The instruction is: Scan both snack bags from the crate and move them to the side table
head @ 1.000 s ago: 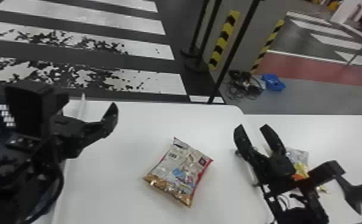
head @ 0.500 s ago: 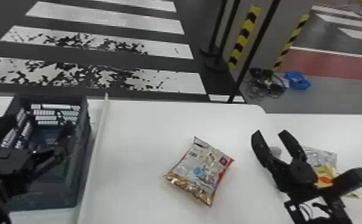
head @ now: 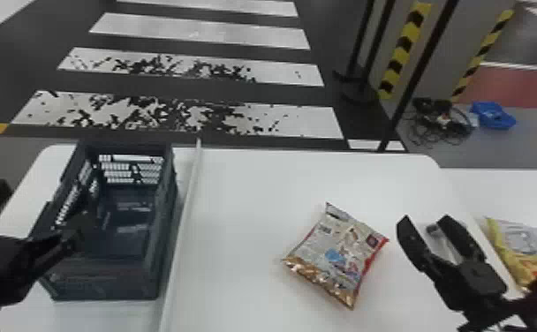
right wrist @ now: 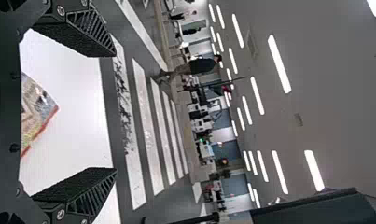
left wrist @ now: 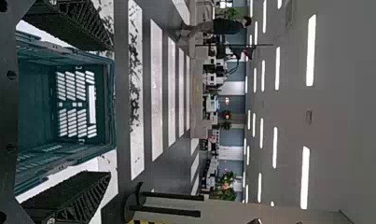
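- so since the last frame or so the head view has swung left, the left gripper (left wrist: 108, 111) has moved left across the crate (head: 104, 280), and the right gripper (head: 425, 218) has crept closer to the nearer snack bag (head: 338, 256)
- left side: that gripper is at the crate, fingers spread wide, nothing in them
- middle: the nearer snack bag lies flat on the main table (head: 245, 220), out of the crate, nobody holding it
- right of it: right gripper's fingers are well apart with no bag between them
- far right: other snack bag (head: 523, 247) is on the side table (head: 510, 190), partly behind the arm
- my read: bag two is mid-job. Can't tell if it's been scanned; if so, next is right gripper down, pinch it, carry it over. If not, scan first
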`<action>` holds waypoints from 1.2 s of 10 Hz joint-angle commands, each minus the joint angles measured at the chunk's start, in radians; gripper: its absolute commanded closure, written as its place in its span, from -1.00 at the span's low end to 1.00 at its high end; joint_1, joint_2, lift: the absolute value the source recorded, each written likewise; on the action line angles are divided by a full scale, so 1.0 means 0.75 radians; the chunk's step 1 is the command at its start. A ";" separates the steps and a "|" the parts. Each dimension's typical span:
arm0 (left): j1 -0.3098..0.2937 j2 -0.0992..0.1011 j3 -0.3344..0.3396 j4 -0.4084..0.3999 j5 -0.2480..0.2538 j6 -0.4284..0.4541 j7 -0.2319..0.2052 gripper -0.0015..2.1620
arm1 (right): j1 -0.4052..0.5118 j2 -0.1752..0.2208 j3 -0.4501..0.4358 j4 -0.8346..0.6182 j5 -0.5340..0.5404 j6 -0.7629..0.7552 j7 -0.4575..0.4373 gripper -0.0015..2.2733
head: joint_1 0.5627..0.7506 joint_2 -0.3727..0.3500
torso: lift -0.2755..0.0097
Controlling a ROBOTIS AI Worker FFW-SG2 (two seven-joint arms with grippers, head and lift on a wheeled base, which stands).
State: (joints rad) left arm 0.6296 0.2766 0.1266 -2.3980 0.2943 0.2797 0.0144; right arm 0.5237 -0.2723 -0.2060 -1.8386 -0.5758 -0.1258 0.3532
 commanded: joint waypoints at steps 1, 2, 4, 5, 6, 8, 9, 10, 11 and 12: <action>0.024 0.005 0.015 0.005 0.002 -0.014 -0.005 -0.97 | -0.044 0.009 0.035 -0.019 0.040 0.220 -0.003 -0.81 | 0.41 -0.23 | 0.26; 0.026 0.005 0.017 0.011 0.006 -0.026 -0.007 -0.97 | -0.087 0.013 0.072 -0.021 0.070 0.339 -0.005 -0.59 | 0.41 -0.16 | 0.26; 0.026 0.012 0.017 0.035 0.025 -0.047 -0.021 -0.97 | -0.189 0.062 0.162 0.003 0.199 0.502 -0.039 0.68 | 0.41 -0.01 | 0.26; 0.026 0.020 0.015 0.043 0.031 -0.051 -0.023 -0.97 | -0.246 0.064 0.205 0.058 0.230 0.510 -0.041 0.93 | 0.41 0.08 | 0.26; 0.026 0.028 0.015 0.050 0.035 -0.051 -0.023 -0.97 | -0.281 0.067 0.232 0.095 0.244 0.506 -0.052 0.98 | 0.41 0.14 | 0.26; 0.024 0.028 0.019 0.058 0.035 -0.051 -0.023 -0.97 | -0.332 0.077 0.285 0.171 0.254 0.429 -0.072 0.98 | 0.41 0.20 | 0.26; 0.022 0.028 0.019 0.058 0.035 -0.047 -0.023 -0.97 | -0.350 0.077 0.305 0.206 0.275 0.367 -0.090 0.98 | 0.41 0.23 | 0.26; 0.020 0.026 0.017 0.064 0.035 -0.047 -0.023 -0.97 | -0.369 0.077 0.316 0.236 0.293 0.359 -0.097 0.98 | 0.41 0.24 | 0.26; 0.018 0.020 0.017 0.070 0.035 -0.047 -0.025 -0.97 | -0.383 0.077 0.322 0.283 0.293 0.363 -0.097 0.98 | 0.41 0.25 | 0.26; 0.013 0.020 0.015 0.072 0.035 -0.047 -0.025 -0.97 | -0.389 0.077 0.328 0.335 0.291 0.339 -0.097 0.98 | 0.41 0.25 | 0.26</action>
State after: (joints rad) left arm 0.6408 0.2920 0.1388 -2.3451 0.3206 0.2449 -0.0046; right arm 0.2349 -0.2146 0.0373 -1.6118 -0.3563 0.1394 0.2808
